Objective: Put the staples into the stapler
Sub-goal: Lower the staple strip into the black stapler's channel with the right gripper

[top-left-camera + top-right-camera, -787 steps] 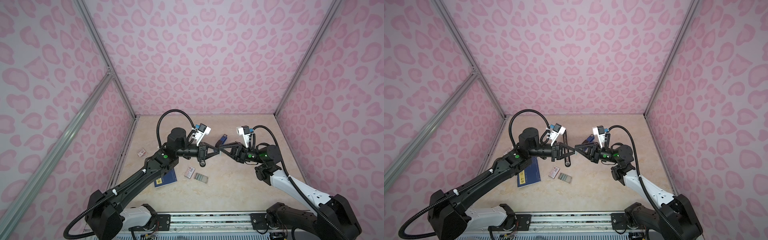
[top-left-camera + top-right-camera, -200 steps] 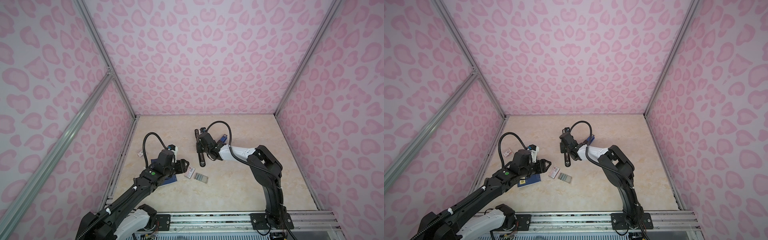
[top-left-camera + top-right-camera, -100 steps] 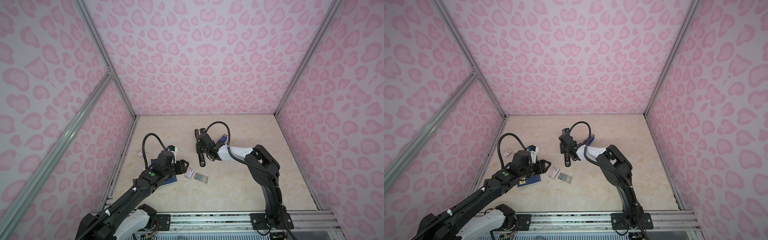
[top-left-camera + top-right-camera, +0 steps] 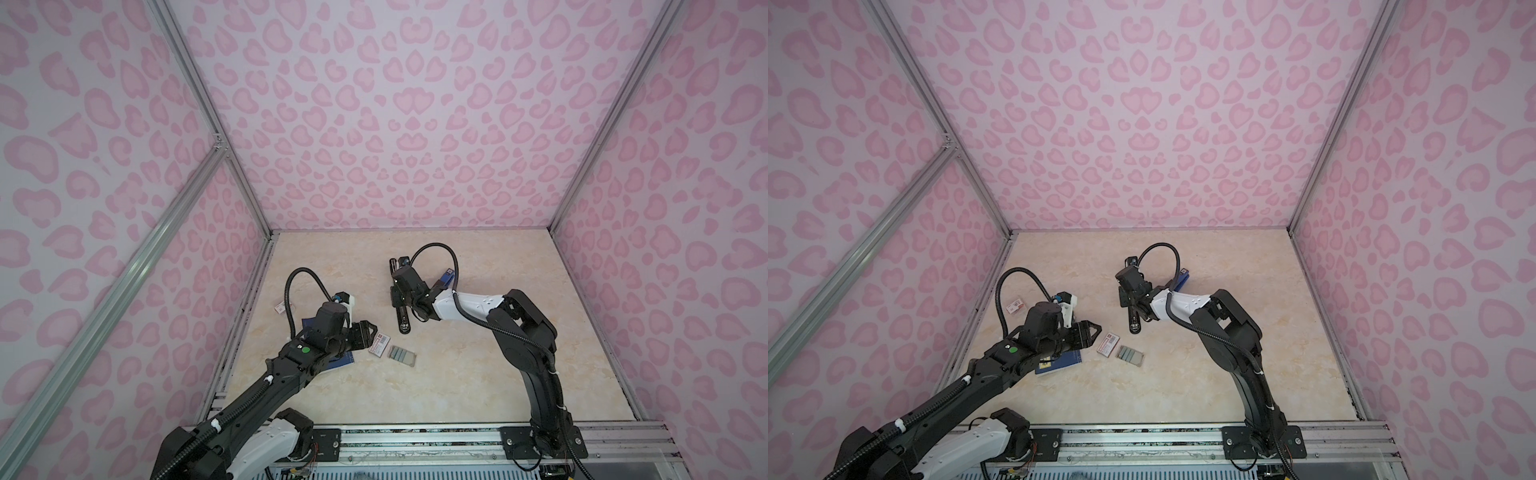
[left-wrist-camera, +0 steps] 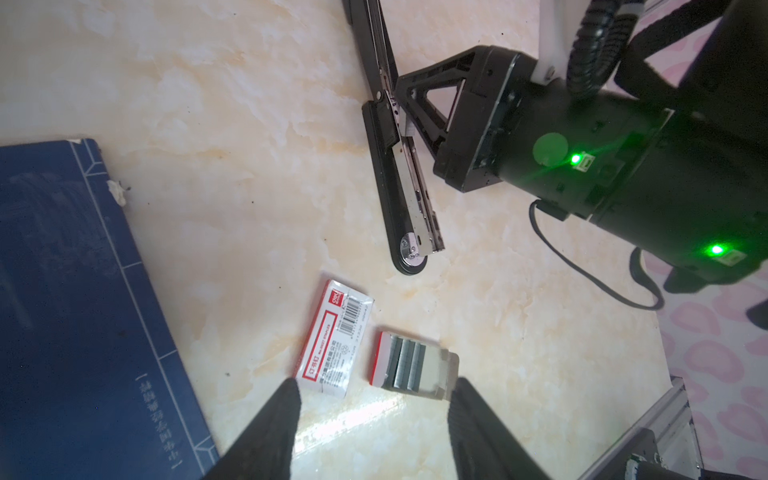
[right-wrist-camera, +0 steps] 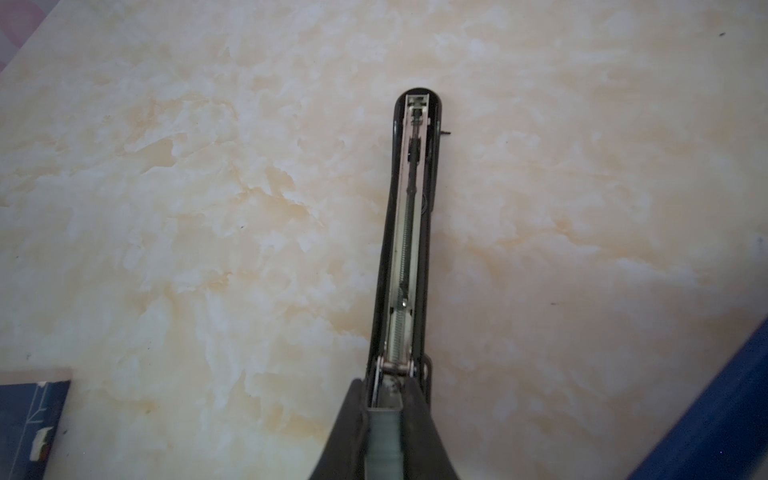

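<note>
The black stapler (image 4: 402,322) (image 5: 409,199) lies opened flat on the table, its lid (image 6: 409,208) folded back with the inner spring showing. My right gripper (image 4: 397,293) (image 6: 384,390) sits at the stapler's hinge, shut on a grey strip of staples (image 6: 384,440). More staples (image 4: 401,355) (image 5: 405,361) lie side by side in a small open tray near the table's front. My left gripper (image 4: 371,337) (image 5: 374,384) hovers low just to the left of that tray, open and holding nothing; its fingers (image 5: 282,419) flank the tray and the box beside it.
A white-and-red barcoded box (image 4: 380,345) (image 5: 336,340) lies left of the tray. A blue book (image 4: 340,359) (image 5: 83,311) lies under my left arm. A blue stapler (image 4: 444,280) sits behind my right arm. A small box (image 4: 283,306) lies by the left wall.
Since about four seconds ago both arms have come down from a raised pose at mid-table, left to the staple tray, right to the stapler's hinge. Over the last second nothing visibly moved.
</note>
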{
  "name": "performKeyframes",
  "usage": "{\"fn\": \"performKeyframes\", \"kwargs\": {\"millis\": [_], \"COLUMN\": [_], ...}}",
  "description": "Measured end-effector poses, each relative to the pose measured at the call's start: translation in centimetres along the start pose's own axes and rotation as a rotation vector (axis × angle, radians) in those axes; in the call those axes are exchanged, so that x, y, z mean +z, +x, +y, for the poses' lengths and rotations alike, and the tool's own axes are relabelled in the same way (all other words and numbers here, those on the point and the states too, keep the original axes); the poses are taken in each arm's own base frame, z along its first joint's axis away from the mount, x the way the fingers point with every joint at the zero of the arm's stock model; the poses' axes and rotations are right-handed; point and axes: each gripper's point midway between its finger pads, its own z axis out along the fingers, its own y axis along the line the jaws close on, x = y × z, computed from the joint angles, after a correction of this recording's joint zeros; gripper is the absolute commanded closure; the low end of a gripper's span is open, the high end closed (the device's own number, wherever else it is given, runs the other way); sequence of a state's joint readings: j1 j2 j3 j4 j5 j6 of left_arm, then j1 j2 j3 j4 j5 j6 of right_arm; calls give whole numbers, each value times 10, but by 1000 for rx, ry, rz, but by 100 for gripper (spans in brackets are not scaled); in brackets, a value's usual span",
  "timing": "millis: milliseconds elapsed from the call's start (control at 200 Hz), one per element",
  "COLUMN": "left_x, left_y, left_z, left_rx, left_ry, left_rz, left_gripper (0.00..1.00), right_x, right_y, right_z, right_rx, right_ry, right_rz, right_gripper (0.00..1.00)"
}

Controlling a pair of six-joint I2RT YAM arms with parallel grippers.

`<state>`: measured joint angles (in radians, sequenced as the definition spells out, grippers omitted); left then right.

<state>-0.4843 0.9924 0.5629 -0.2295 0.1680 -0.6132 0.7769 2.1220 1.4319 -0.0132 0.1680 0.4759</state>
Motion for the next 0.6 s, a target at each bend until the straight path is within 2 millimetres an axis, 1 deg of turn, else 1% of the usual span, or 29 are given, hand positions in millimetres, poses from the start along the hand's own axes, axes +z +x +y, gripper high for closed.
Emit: {"fn": "performKeyframes", "kwargs": {"millis": [200,395,465,600], "left_x": [0,-1,-1,-1], "left_y": [0,1,1,2], "left_z": [0,1,2,2], "left_rx": [-7,-7,-7,-8], "left_ry": [1,-2,-2,-4], "left_rz": [-1,-3,-4,-2], "left_gripper": [40,40,39,40], "right_x": [-2,-4,-5,-8], "right_y": [4,15,16,18], "right_z": [0,-3,-4,-4], "right_rx": [-7,-12,-11,-2], "right_ry": [15,33,37,37], "right_rz": [1,15,14,17], "right_gripper": [83,81,80,73]}}
